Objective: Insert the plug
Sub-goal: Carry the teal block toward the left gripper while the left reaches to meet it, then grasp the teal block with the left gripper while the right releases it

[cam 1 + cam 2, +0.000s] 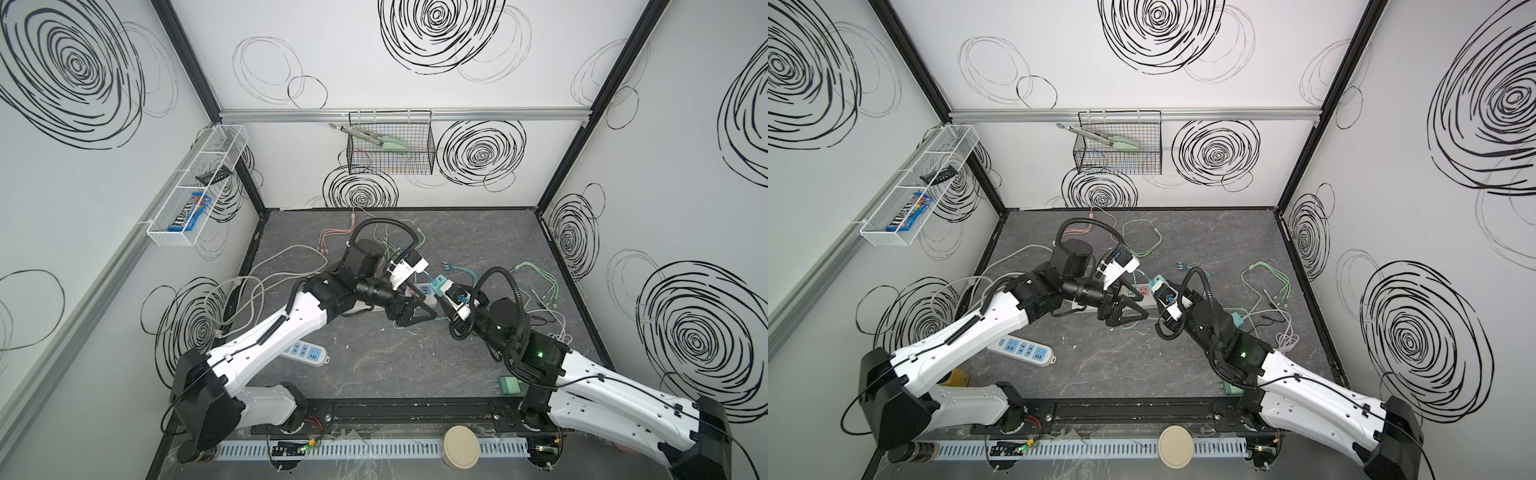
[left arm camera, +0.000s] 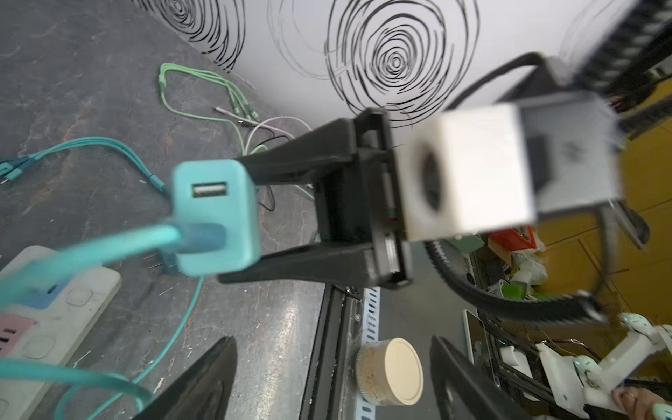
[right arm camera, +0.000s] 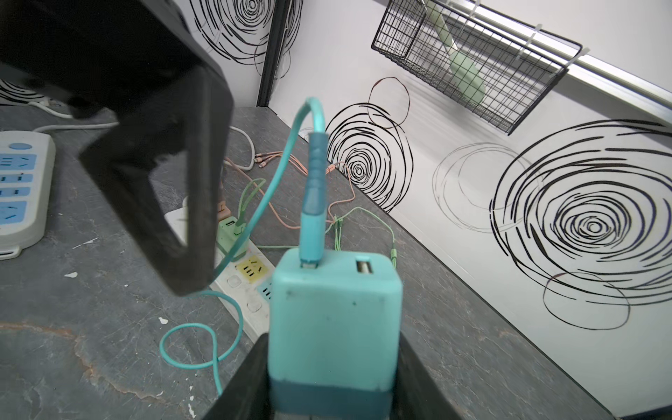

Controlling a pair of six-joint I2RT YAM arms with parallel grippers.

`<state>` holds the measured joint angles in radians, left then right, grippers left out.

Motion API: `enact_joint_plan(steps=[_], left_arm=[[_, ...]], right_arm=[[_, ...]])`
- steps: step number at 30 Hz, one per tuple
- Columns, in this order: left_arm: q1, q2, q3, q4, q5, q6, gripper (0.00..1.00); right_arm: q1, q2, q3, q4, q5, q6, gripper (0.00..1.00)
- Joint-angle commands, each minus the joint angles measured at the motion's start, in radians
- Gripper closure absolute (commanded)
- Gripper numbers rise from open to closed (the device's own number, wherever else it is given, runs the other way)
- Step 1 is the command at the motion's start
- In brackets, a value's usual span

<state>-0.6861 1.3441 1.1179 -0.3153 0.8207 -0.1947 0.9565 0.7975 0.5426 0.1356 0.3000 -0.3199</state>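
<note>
The plug [image 3: 334, 320] is a teal charger block with a teal cable [image 3: 312, 182] in one of its two USB ports. My right gripper [image 3: 332, 363] is shut on its sides and holds it high above the table. In the left wrist view the plug [image 2: 214, 218] hangs close to the end of the white power strip [image 2: 54, 309], with its prongs [image 2: 154, 260] bare and apart from it. In both top views the plug [image 1: 438, 284] [image 1: 1158, 280] is over that strip [image 1: 424, 291]. My left gripper [image 2: 332, 382] [image 1: 428, 307] is open and holds nothing, close beside the plug.
A green adapter [image 3: 231, 232] sits in the white strip. A second strip with blue sockets [image 1: 305, 353] lies front left. Green [image 1: 540, 278], orange [image 1: 336, 237] and grey [image 1: 257, 282] cables lie about. A loose green adapter [image 1: 509, 384] and a cream-lidded jar [image 1: 460, 446] sit near the front.
</note>
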Motion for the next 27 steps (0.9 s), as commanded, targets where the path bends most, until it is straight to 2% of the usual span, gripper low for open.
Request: enact_joint_plan(steps=[1,5,8,13,21,27], left_arm=[[0.015,0.058,0.052,0.09,-0.059,-0.032,0.17],[0.03,0.074,0.116,0.089,-0.051,0.002,0.17],[0.033,0.101,0.196,-0.044,-0.047,0.099,0.19],[0.036,0.125,0.232,-0.189,-0.041,0.176,0.34],[0.002,0.136,0.257,-0.258,-0.08,0.232,0.38],[-0.004,0.151,0.264,-0.27,-0.104,0.238,0.46]], right_arm=[[0.007,-0.026,0.014,0.029,-0.062,-0.028,0.6],[0.013,-0.017,0.024,-0.022,-0.085,-0.07,0.61],[0.021,-0.014,0.032,-0.046,-0.075,-0.131,0.61],[0.031,-0.013,0.032,-0.045,-0.067,-0.237,0.61],[0.037,0.007,0.043,-0.015,-0.07,-0.259,0.61],[0.044,0.003,0.044,0.003,-0.065,-0.267,0.61]])
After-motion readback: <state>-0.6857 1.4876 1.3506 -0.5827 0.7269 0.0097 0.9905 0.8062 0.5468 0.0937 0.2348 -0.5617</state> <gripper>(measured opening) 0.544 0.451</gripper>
